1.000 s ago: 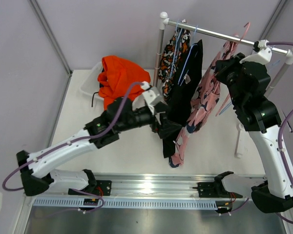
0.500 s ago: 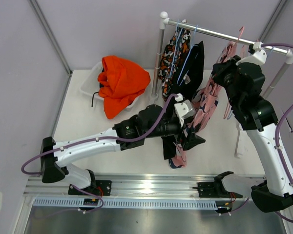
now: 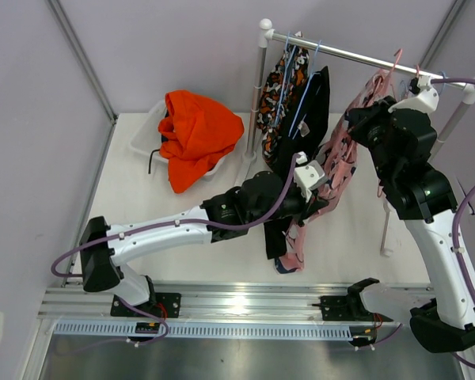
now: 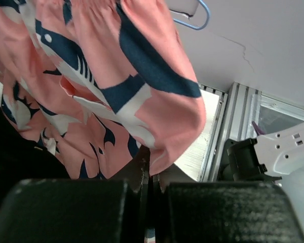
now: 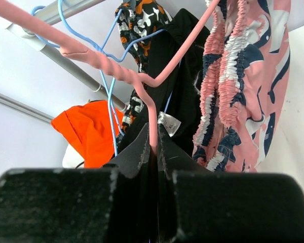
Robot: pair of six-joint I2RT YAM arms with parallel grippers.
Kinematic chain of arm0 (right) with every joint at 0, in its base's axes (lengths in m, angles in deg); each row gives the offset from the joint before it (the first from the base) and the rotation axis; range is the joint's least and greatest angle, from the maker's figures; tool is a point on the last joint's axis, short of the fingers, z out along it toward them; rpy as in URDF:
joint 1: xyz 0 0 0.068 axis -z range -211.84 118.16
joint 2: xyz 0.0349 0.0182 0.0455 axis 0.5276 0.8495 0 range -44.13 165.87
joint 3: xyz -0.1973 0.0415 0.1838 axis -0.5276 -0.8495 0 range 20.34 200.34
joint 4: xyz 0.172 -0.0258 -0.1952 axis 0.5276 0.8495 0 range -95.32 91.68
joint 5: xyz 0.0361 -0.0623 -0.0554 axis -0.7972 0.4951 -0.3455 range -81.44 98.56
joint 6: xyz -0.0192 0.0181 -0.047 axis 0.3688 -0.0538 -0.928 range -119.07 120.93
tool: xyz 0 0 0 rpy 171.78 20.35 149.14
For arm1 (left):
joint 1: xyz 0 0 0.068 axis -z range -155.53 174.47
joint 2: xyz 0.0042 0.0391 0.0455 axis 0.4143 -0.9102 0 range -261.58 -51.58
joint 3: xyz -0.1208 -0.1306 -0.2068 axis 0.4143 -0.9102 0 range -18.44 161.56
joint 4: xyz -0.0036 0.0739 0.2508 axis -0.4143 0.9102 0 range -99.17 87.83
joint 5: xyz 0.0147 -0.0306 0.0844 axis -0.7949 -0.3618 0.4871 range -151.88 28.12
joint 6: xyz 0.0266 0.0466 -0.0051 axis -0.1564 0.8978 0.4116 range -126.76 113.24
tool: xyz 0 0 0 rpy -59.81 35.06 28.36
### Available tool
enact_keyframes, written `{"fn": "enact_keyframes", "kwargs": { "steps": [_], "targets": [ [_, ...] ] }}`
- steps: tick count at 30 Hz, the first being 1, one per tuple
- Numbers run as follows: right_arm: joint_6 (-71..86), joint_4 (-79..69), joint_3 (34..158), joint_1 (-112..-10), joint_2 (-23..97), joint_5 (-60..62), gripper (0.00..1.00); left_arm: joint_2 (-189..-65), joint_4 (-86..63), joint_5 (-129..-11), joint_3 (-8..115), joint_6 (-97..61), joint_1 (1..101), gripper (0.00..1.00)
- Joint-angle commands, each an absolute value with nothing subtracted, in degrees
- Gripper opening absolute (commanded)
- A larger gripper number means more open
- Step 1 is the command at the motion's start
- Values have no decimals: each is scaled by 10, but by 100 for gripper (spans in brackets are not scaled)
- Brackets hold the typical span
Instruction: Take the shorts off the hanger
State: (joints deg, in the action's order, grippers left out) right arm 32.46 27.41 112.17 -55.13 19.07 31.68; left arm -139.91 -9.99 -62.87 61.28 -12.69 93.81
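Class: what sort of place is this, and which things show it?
Probably a robotics lab test cell: bare grey partition walls, robot arms bolted to a metal rail, and a staged clothes rack.

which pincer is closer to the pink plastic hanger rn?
Right. The right pincer is clamped directly on the pink plastic hanger, below its hook. The left pincer is lower, pinching the hem of the pink fabric shorts with dark print.

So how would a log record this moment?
left gripper: shut on pink shorts | right gripper: shut on pink hanger | shorts not off yet
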Motion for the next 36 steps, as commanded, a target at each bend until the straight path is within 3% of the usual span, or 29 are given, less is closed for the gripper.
{"fn": "enact_keyframes", "kwargs": {
  "steps": [1,11,15,19,26,29,36],
  "targets": [
    [332,245,1131,-555,178,324,0,-1382,-129,-595,612,-127,944,0],
    [300,256,1188,-536,213,332,0,-1224,-173,-468,363,-146,1115,0],
    [309,260,1190,-535,214,328,0,-1233,-214,-469,334,-178,1122,0],
    [335,280,1183,-536,205,304,0,-1294,-197,-407,408,-157,1112,0],
    [421,304,1095,-553,125,189,0,-1484,-23,-329,766,-155,996,0],
    [437,324,1083,-553,109,153,0,-1540,40,-337,844,-168,956,0],
    [425,365,1172,-552,120,130,0,-1479,23,-329,774,-185,951,0]
  ]
}}
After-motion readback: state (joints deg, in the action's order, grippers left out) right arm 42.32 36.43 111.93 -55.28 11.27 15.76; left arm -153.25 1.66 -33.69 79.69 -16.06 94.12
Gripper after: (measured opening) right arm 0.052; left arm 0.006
